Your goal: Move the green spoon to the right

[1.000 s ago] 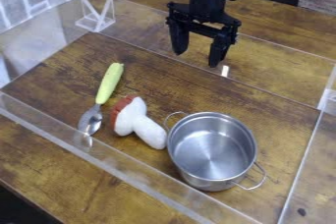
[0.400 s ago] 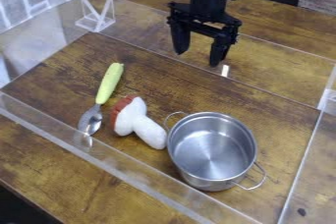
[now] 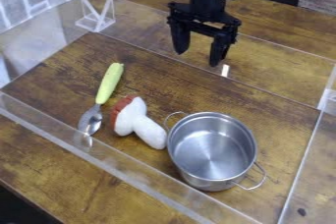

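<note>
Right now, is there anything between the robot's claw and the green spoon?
No. In the camera view, only bare wooden table lies between the open gripper and the green spoon.

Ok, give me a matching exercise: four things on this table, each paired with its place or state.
Things:
1. green spoon
2. mushroom toy
3. pot
4. hand

Places or states:
A. empty, near the front right
B. open, above the back of the table
C. farthest left, bowl toward the front
D. lying between the spoon and the pot

Pairs: 1-C, 2-D, 3-A, 4-B
</note>
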`<state>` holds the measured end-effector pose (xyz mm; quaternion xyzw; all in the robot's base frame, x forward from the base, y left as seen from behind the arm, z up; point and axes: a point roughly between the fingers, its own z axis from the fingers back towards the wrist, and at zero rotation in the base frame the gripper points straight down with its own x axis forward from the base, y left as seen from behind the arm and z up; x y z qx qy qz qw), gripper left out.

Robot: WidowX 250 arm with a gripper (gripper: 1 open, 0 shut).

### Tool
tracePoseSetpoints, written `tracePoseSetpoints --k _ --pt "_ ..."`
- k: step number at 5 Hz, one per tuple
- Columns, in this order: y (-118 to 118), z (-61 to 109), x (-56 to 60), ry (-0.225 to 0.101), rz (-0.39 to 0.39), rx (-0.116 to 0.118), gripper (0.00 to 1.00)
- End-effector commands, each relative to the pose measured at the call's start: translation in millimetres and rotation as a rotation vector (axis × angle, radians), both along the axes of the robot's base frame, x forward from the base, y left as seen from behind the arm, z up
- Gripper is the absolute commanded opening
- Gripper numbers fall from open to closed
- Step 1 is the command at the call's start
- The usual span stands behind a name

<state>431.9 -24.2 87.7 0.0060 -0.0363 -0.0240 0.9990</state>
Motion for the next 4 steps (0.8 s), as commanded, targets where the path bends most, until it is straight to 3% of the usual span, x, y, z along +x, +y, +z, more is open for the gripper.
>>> tracePoseSetpoints --k 1,2,4 --pt "6 30.5 1.5 -0.076 0.014 -0.005 1.0" --pt "4 32.5 1.3 -0.079 0.008 -0.004 1.0" --pt "23 14.6 -11.7 -0.032 0.046 0.012 1.0"
